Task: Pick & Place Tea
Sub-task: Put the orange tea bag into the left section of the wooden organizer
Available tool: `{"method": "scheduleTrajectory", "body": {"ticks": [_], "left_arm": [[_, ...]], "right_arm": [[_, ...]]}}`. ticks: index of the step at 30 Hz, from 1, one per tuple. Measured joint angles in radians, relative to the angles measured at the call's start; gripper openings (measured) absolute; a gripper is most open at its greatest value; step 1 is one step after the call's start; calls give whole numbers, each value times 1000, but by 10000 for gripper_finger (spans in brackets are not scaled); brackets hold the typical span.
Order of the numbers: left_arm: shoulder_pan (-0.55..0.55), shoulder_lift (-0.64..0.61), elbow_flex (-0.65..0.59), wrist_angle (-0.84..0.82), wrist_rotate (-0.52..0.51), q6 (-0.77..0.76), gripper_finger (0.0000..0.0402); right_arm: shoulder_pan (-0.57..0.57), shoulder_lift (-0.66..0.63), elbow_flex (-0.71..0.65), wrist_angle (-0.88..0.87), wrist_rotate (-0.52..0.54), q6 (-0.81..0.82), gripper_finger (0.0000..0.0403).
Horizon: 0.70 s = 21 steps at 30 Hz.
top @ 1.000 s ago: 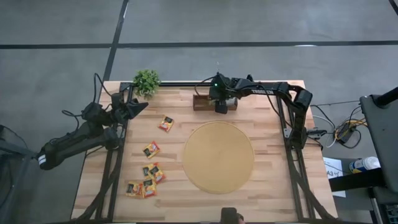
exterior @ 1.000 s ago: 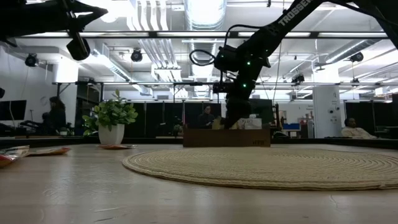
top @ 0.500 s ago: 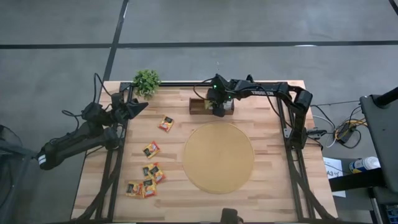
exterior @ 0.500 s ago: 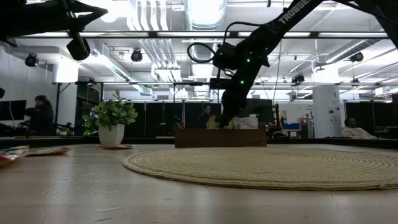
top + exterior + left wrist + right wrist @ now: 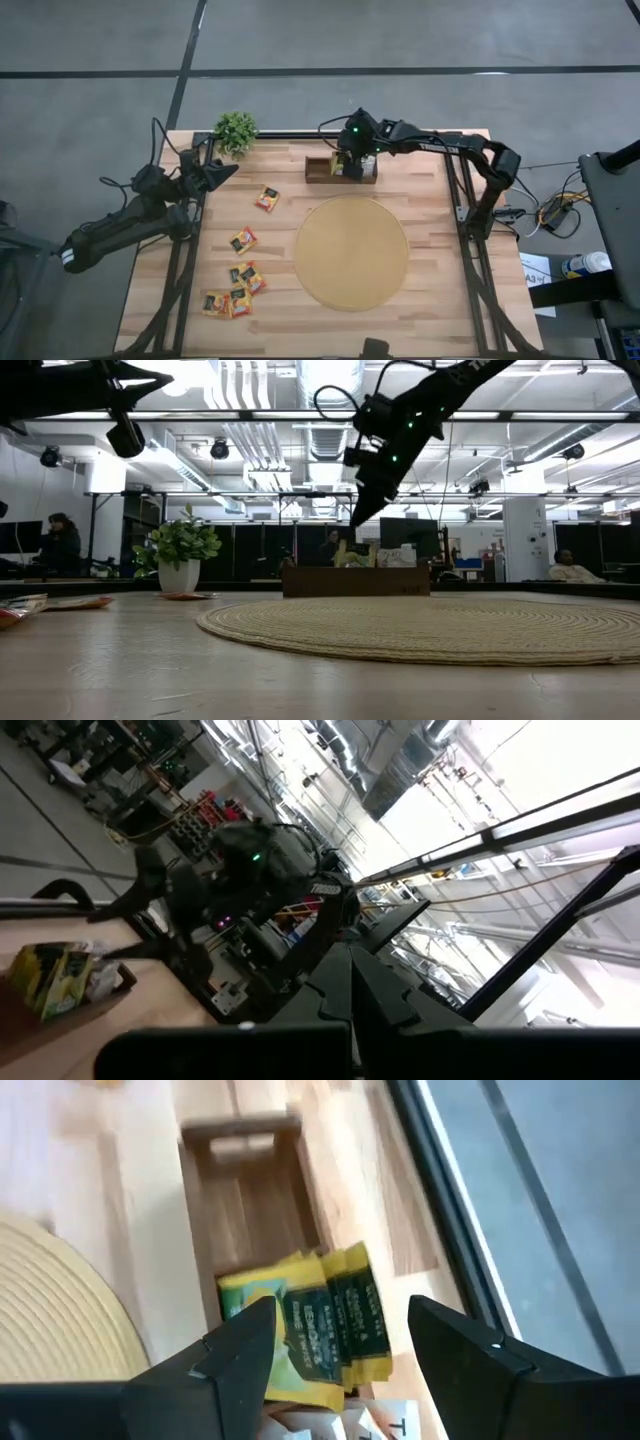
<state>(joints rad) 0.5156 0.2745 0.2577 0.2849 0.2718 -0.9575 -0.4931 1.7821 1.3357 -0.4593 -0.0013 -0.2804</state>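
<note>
While the right gripper [image 5: 335, 1335] hangs partly open over yellow-green sachets [image 5: 305, 1325] standing in the wooden tray [image 5: 340, 169], loose sachets [image 5: 236, 291] wait on the surface: light, flimsy, best pinched by an edge. Left gripper clenched.

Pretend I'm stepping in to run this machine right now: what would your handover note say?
Right gripper: open, empty, raised above the wooden tray at the table's far edge.
Left gripper: shut, empty, waiting at the left side of the table.
Done: several yellow-green sachets stand in the tray's middle slot; white ones show in the next slot; the third slot looks empty.
Left: loose sachets lie on the table left of the round mat, one alone, one farther down, a cluster near the front. Each still needs moving to the tray.
</note>
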Motion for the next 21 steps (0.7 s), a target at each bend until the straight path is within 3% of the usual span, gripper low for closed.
{"method": "scheduleTrajectory", "body": {"ticks": [12, 21], "left_arm": [[0, 1, 0, -5, 0, -40, 0], [0, 1, 0, -8, 25, -96, 0]], "right_arm": [[9, -128, -18, 6, -114, 200, 226], [18, -302, -114, 61, -182, 321, 219]]}}
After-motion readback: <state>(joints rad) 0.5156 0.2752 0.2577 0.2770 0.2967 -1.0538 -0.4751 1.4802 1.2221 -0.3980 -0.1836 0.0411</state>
